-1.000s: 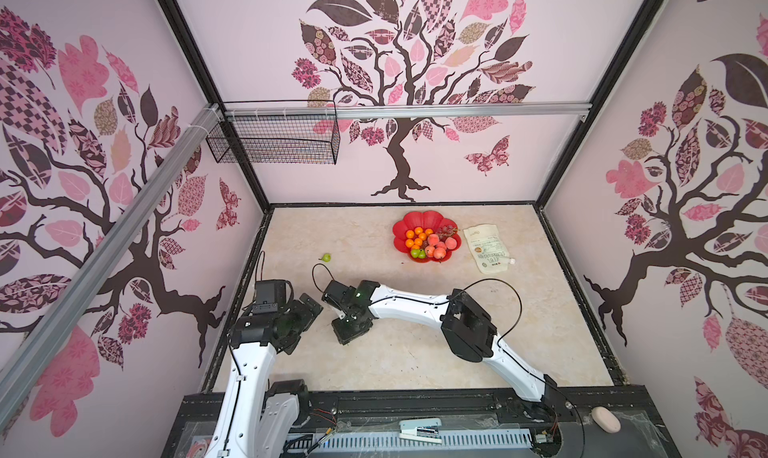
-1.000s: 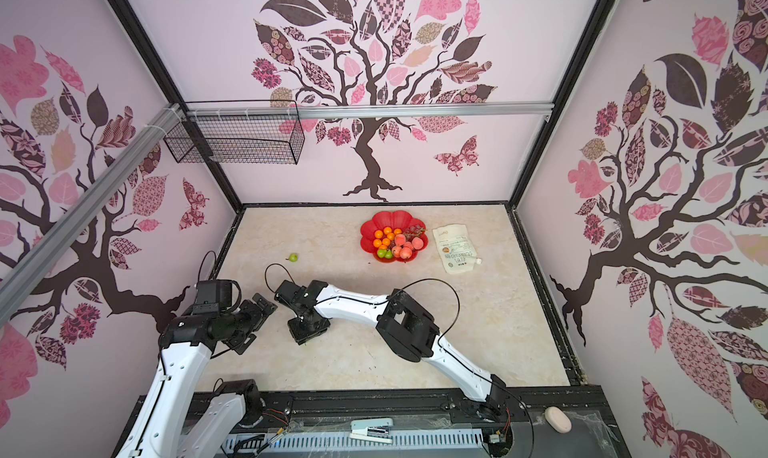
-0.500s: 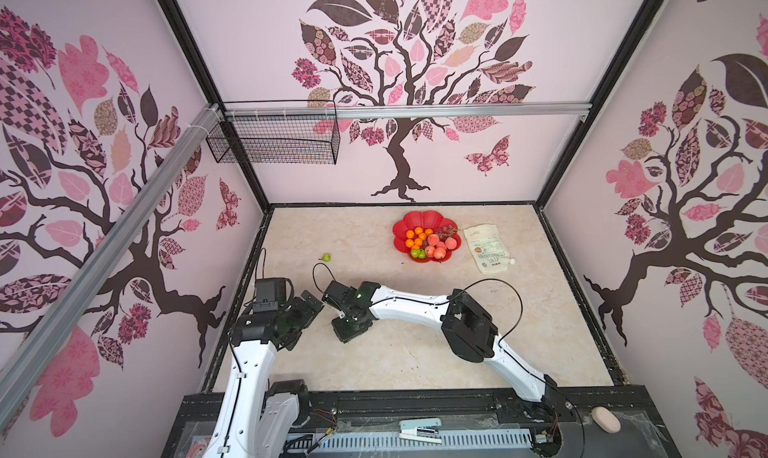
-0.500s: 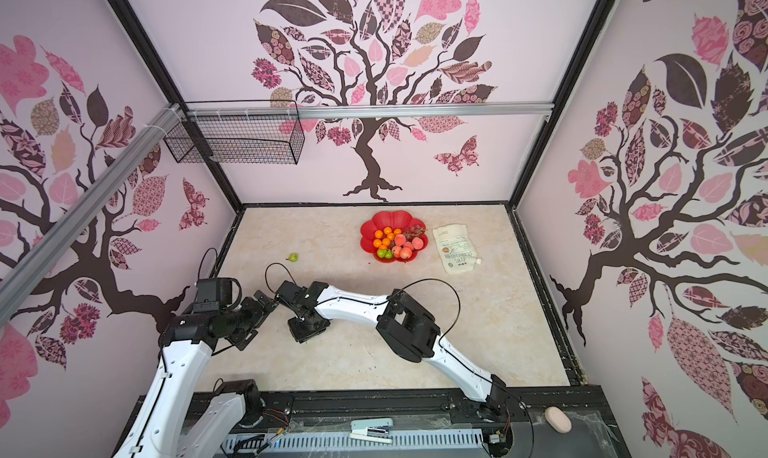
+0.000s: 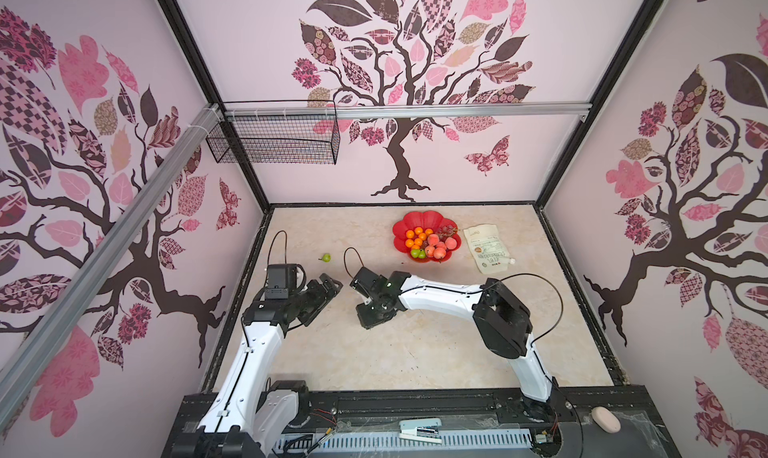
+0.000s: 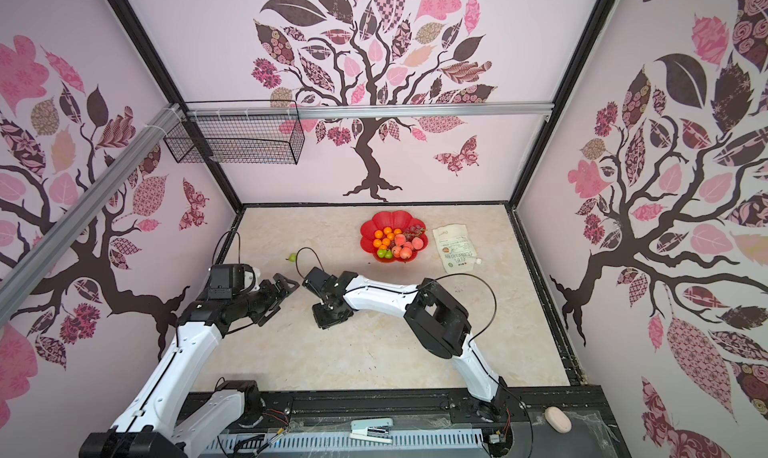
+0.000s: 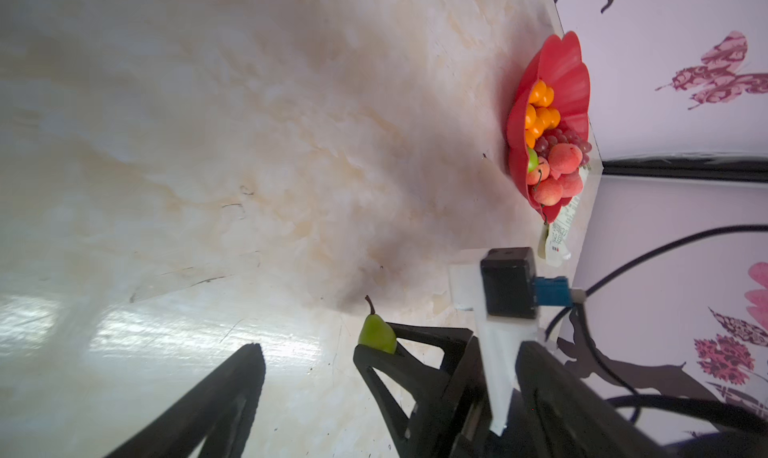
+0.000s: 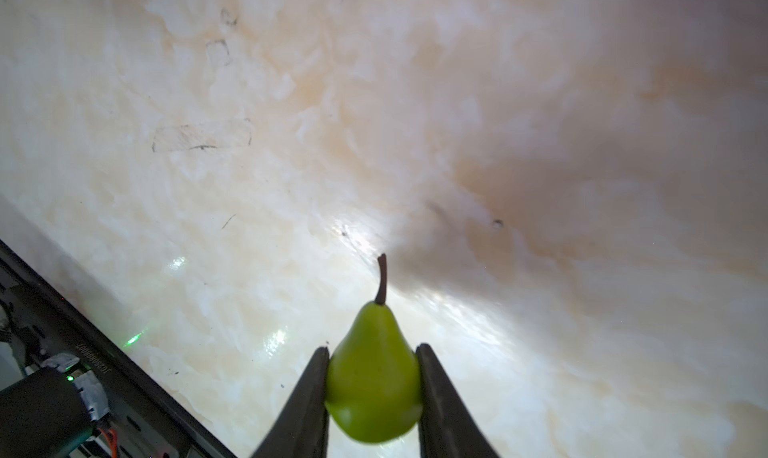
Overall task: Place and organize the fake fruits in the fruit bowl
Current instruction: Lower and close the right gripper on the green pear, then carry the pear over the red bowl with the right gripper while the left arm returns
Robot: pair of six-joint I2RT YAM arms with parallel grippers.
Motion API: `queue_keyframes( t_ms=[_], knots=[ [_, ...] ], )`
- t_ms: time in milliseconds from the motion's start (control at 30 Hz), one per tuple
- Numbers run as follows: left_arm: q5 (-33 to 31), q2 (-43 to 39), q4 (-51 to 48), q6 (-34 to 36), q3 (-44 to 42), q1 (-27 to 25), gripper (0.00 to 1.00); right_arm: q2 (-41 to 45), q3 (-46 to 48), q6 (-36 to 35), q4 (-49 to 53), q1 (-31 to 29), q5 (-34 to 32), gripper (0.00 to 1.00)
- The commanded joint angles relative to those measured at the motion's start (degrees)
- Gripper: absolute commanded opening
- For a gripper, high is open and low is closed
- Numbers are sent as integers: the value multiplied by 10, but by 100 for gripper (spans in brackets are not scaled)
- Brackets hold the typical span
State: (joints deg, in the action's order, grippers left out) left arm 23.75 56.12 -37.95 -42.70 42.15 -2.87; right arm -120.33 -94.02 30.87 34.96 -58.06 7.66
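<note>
Pinching the glossy green pear [image 8: 374, 389] across its fat belly, the right jaws clamp something light, hard and slippery, I'd guess; left jaws gape empty.

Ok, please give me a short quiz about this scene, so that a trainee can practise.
1. True or false: the left gripper is open and holds nothing.
2. What does the right gripper clamp? A) an orange B) a green pear C) a peach
3. Fill in: a second pear lies on the table, ____ the fruit bowl.
Key: 1 true; 2 B; 3 outside.
</note>
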Motion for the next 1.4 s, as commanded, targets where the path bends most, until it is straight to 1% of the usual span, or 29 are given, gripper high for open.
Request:
queue_keyframes(
  t_ms=[0,133,233,333,500,700,933,1100,1267,1367],
  knots=[
    [10,24,86,-12,19,-37,98,66,22,-6,-7,41,-18,33],
    [-16,74,135,-22,48,-97,98,96,24,-32,19,95,-37,33],
    [-28,122,162,-21,81,-131,98,109,23,-44,28,136,-42,33],
    [-31,169,183,-14,115,-156,98,109,16,-52,34,175,-44,33],
    [-36,242,188,6,180,-187,98,97,0,-56,27,226,-50,33],
    [-19,312,194,22,242,-203,98,66,-27,-56,27,273,-47,33],
    [7,364,211,34,278,-213,98,17,-71,-66,39,300,-42,33],
    [18,389,208,44,297,-215,98,-25,-106,-74,62,305,-36,33],
    [19,400,203,47,300,-215,98,-43,-113,-74,62,306,-38,33],
    [9,407,191,45,304,-215,98,-55,-119,-76,67,307,-39,33]
  ],
)
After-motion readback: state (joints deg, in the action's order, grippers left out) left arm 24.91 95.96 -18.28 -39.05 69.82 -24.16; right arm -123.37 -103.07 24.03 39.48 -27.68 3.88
